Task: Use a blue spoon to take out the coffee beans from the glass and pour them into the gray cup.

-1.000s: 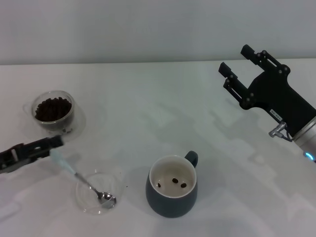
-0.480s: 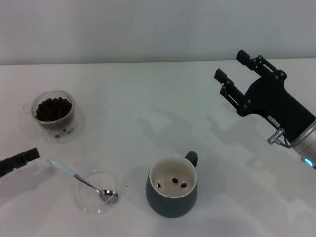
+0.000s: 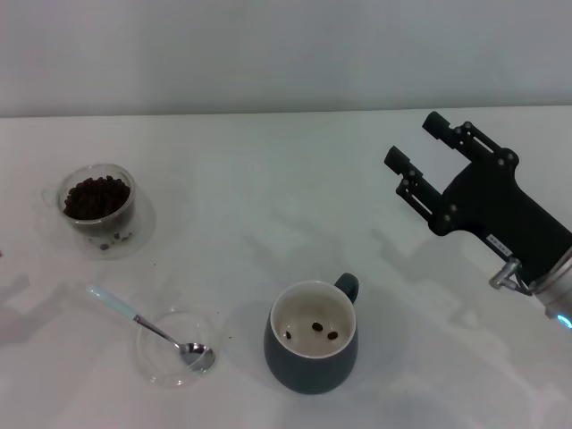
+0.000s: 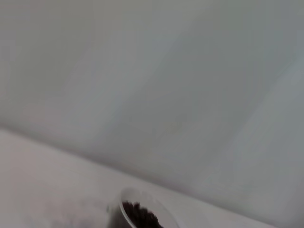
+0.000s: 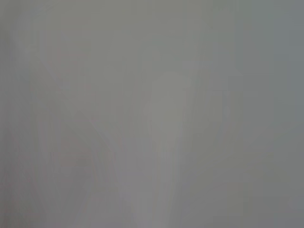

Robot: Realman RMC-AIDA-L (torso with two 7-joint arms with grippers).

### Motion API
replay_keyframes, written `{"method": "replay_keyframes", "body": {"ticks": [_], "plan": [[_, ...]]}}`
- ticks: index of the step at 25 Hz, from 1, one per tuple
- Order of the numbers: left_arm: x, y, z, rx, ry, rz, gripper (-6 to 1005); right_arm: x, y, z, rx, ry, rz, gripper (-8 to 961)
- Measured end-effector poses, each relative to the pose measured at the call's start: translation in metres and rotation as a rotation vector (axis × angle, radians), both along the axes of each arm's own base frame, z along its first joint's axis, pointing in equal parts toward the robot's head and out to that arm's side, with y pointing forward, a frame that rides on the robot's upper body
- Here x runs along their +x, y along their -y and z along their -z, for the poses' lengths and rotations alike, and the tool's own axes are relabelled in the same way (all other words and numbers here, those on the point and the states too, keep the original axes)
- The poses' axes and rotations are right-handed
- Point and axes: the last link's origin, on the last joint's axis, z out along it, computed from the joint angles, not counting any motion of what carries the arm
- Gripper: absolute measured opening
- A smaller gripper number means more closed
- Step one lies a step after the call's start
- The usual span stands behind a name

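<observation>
- the desk (image 3: 268, 179) carries everything; the left claw is open.
- right claw (image 3: 413, 142) hangs over the desk's right side, fingers apart and empty, well apart from every vessel.
- gray cup (image 3: 311, 350) stands near the front, three coffee beans on its cream floor.
- glass (image 3: 96, 205) stands at far left, well filled with coffee beans (image 3: 94, 196).
- blue spoon (image 3: 147, 327) lies loose, bowl in a shallow clear dish (image 3: 179, 349), pale handle pointing toward the glass.
- judgement: the spoon is set down between scoops, or the task is closing; another scoop would call for gripping the handle.
</observation>
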Motion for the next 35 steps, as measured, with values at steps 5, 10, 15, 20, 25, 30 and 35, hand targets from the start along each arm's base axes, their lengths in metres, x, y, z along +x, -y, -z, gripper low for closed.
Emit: {"method": "replay_keyframes", "body": {"ticks": [5, 10, 15, 20, 25, 30, 35], "plan": [[-0.002, 0.009, -0.010, 0.096, -0.051, 0.062, 814, 0.003, 0.011, -0.002, -0.023, -0.056, 0.004, 621], [-0.010, 0.021, -0.023, 0.293, -0.134, 0.096, 814, 0.013, 0.024, -0.006, -0.031, -0.096, 0.033, 621], [-0.019, 0.030, -0.039, 0.512, -0.211, 0.073, 813, 0.023, 0.038, -0.011, -0.013, -0.125, 0.069, 621], [-0.027, 0.035, -0.051, 0.618, -0.266, 0.049, 813, 0.024, 0.050, -0.018, 0.000, -0.170, 0.034, 621], [-0.035, 0.040, -0.049, 0.722, -0.322, 0.019, 813, 0.026, 0.058, -0.026, 0.023, -0.197, 0.014, 621], [-0.038, 0.038, -0.046, 0.758, -0.352, 0.007, 813, 0.028, 0.060, -0.027, 0.023, -0.202, 0.021, 621], [-0.041, 0.040, -0.047, 0.846, -0.349, -0.029, 812, 0.029, 0.055, -0.034, 0.060, -0.204, 0.026, 621]]}}
